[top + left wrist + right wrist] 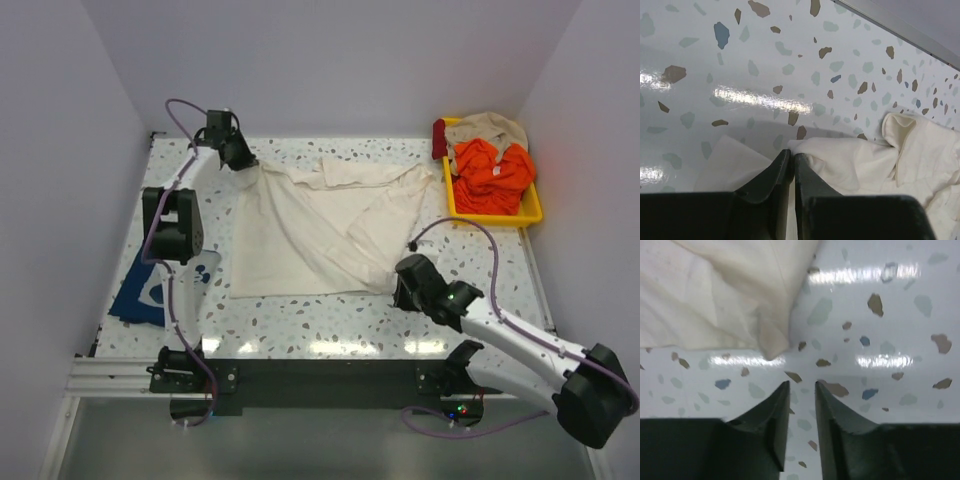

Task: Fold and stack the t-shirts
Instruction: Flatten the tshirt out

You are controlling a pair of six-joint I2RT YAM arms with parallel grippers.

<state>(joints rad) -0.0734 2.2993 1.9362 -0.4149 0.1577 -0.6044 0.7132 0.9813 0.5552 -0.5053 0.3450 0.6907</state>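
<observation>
Speckled terrazzo table between pale lilac walls, with a large cream cotton t-shirt spread at its centre.
The shirt runs near to far, straight hem toward the arms. The left gripper pinches its far-left corner. The right gripper stands slightly parted and empty, just short of the near-right corner. A navy printed tee lies near-left.
</observation>
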